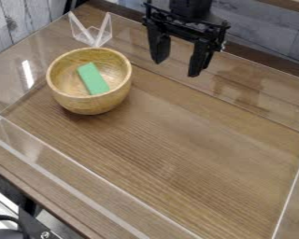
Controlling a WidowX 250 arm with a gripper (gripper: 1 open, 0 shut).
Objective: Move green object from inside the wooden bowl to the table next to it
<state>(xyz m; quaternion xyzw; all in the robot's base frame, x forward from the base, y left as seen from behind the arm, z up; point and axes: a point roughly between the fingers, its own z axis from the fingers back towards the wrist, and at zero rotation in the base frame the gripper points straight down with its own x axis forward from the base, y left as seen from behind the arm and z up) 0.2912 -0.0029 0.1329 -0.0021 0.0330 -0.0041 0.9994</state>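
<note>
The green object [92, 79] lies flat inside the wooden bowl [67, 99], which stands at the left of the table [177, 140]. It rests at a slant on the bowl's pale inside. My gripper [177, 56] hangs above the table's far edge, up and to the right of the bowl and well apart from it. Its black fingers [198, 62] point down and stand spread, open, with nothing between them.
Clear plastic walls [64, 177] run round the table's edge. A clear plastic piece [90, 31] sticks up just behind the bowl. Bare brown tabletop stretches to the right of and in front of the bowl.
</note>
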